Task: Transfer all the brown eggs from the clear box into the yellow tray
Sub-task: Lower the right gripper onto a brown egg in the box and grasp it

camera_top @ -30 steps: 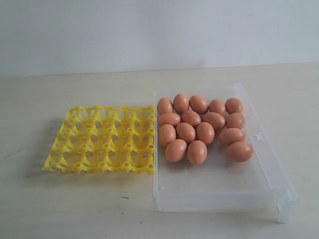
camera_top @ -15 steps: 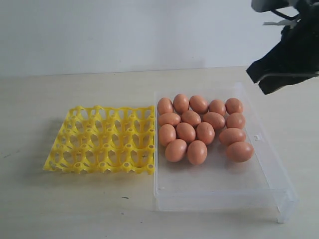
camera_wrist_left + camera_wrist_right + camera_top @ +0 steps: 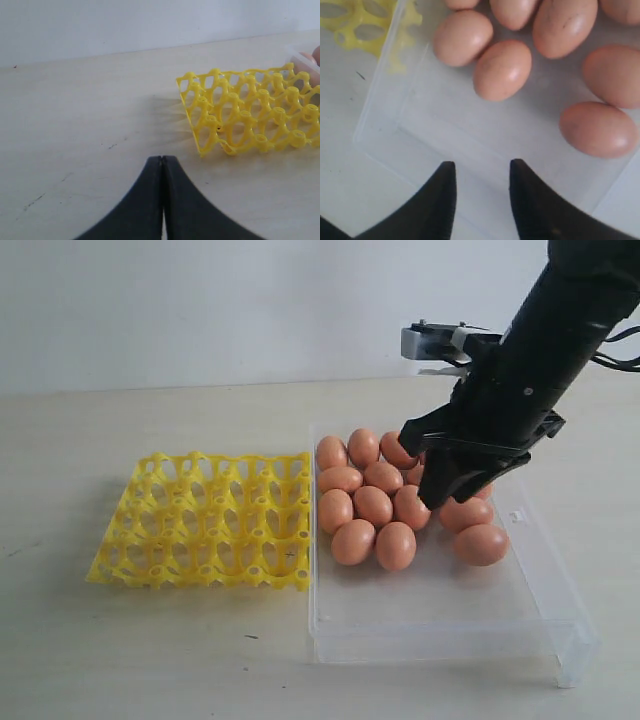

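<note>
Several brown eggs (image 3: 373, 504) lie bunched in the far part of the clear box (image 3: 440, 638). The yellow tray (image 3: 205, 521) sits empty against the box's left wall. My right gripper (image 3: 426, 472) hangs open just above the right side of the egg cluster, holding nothing. In the right wrist view its gripper (image 3: 481, 167) is over bare box floor (image 3: 445, 125), with brown eggs (image 3: 502, 70) beyond the tips. My left gripper (image 3: 162, 159) is shut and empty over the bare table, short of the yellow tray (image 3: 250, 120). The exterior view does not show the left gripper.
The box's near end (image 3: 430, 595) holds no eggs. A pale wall rises behind the beige table (image 3: 150, 640). The right arm (image 3: 560, 320) slants in from the upper right above the box's far right corner.
The right arm has swung down from the upper right corner to just above the eggs, and its jaws now stand apart. Eggs, box and tray have not moved.
</note>
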Controlling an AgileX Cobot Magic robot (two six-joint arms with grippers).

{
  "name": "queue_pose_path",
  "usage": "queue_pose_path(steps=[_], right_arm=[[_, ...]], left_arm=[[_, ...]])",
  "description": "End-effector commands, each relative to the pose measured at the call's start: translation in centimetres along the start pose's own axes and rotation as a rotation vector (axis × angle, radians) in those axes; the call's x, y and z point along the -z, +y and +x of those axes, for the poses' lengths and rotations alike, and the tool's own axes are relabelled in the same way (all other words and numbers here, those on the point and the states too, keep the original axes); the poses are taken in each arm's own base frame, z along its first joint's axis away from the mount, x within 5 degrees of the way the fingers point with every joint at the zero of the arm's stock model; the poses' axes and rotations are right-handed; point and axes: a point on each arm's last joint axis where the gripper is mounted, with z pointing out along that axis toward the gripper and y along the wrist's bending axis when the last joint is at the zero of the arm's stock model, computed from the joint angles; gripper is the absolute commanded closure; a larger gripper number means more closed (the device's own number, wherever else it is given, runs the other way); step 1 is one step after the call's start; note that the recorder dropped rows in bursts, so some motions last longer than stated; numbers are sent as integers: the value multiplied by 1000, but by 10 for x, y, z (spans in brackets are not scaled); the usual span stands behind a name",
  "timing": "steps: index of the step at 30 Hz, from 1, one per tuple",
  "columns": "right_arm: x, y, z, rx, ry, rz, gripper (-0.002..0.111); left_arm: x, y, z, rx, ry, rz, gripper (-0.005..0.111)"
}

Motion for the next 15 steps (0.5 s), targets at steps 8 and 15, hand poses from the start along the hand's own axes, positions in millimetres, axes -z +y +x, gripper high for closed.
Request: queue_pose_path(steps=[8,15], right_arm=[[-9,24,-23,-150,-210,95,51],[-26,12,-35,-280,-278,139,53]], left_arm=[[1,0,-2,4,-20,4,107],[1,0,-2,4,-20,4,107]])
